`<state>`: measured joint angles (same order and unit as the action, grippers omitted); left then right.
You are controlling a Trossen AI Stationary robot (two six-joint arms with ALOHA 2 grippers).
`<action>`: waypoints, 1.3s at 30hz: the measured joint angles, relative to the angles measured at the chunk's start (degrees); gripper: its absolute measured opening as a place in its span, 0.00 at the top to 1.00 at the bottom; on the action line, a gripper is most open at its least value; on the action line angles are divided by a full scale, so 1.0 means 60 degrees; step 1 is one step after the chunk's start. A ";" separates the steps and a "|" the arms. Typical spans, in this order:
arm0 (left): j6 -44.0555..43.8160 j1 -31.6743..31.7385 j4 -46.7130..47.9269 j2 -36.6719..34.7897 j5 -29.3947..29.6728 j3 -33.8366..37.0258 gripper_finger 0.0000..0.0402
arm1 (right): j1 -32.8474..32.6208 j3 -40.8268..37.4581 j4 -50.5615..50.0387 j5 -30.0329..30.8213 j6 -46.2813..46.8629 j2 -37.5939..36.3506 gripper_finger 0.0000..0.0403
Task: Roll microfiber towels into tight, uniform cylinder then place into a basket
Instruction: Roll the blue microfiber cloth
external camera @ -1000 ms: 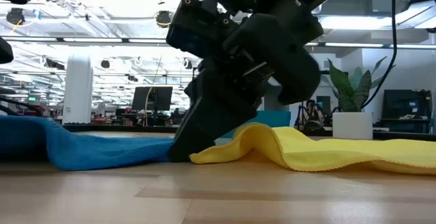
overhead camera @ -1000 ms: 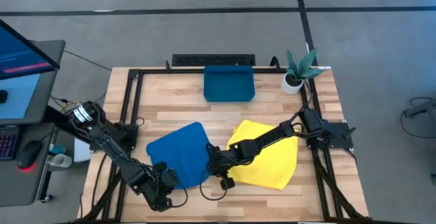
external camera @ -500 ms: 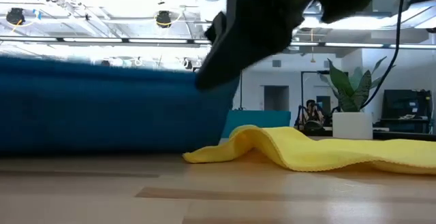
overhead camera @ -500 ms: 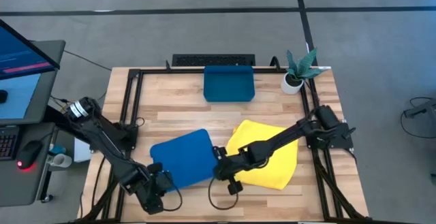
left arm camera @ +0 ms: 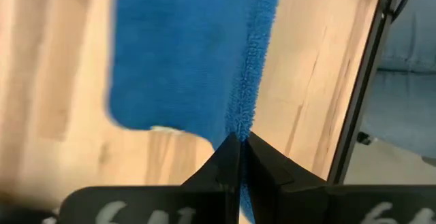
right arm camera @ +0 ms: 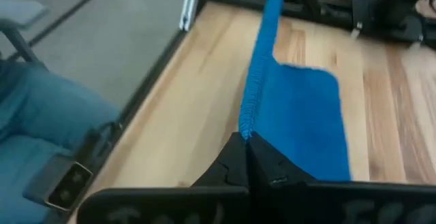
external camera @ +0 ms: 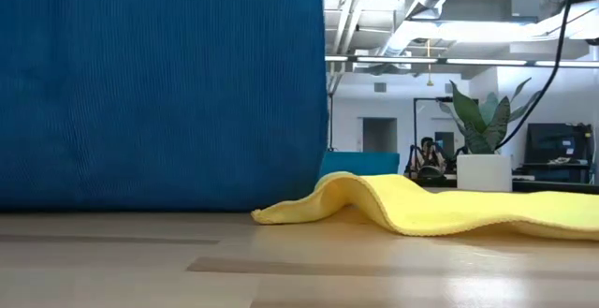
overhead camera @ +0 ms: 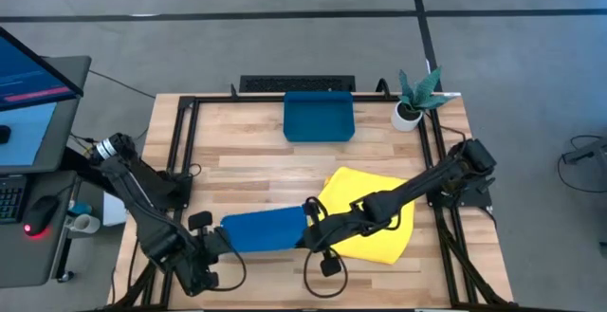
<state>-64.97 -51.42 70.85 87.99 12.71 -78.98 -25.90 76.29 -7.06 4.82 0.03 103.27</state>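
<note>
While pinched taut, blue towel (overhead camera: 266,230) hangs flat

Potted plant (overhead camera: 414,95) – monitor (overhead camera: 33,99), mouse (overhead camera: 39,216).

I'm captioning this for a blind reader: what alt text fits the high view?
Seen from above, both grippers hold the blue towel taut over a wooden table, left gripper and right gripper pinching opposite edges. A yellow towel lies beside it; a teal basket sits at the far edge.
</note>
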 joint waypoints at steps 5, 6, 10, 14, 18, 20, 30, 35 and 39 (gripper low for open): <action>-0.0164 0.0000 0.1139 0.0007 -0.0103 -0.1017 1.00 | -0.0056 0.0007 0.0323 0.0000 0.0269 -0.0308 0.97; -0.0231 0.0000 0.1306 0.0008 -0.0175 -0.1211 1.00 | -0.0056 0.0007 0.0437 -0.0004 0.0334 -0.0346 0.97; -0.0379 0.0000 0.1825 0.0011 -0.0348 -0.2005 1.00 | -0.0056 0.0304 0.0407 -0.0015 0.0574 -0.0354 0.97; -0.0395 0.0004 0.2236 0.0018 -0.0466 -0.2756 1.00 | -0.0060 0.1044 0.0206 -0.0030 0.0621 -0.0283 0.98; -0.0939 0.0074 0.2786 0.0015 -0.0736 -0.3429 1.00 | -0.0064 0.1633 -0.0104 -0.0036 0.1024 -0.0263 0.97; -0.1382 0.0116 0.2991 0.0015 -0.1094 -0.3659 1.00 | -0.0064 0.1767 -0.0164 -0.0036 0.1096 -0.0263 0.97; -0.2077 0.0117 0.3203 0.0014 -0.1933 -0.4237 1.00 | 0.0083 0.1902 -0.0165 -0.0035 0.1650 -0.0256 0.97; -0.2514 0.0086 0.3202 0.0018 -0.1766 -0.4033 1.00 | 0.0015 0.1881 -0.0278 -0.0053 0.2000 -0.0079 0.97; -0.2667 -0.0098 0.3132 0.0018 -0.2273 -0.4000 1.00 | -0.0062 0.1902 -0.0090 -0.0036 0.2116 -0.0085 0.99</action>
<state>-80.97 -52.01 89.65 88.09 -0.93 -102.98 -26.27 87.70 -7.60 4.60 12.73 102.76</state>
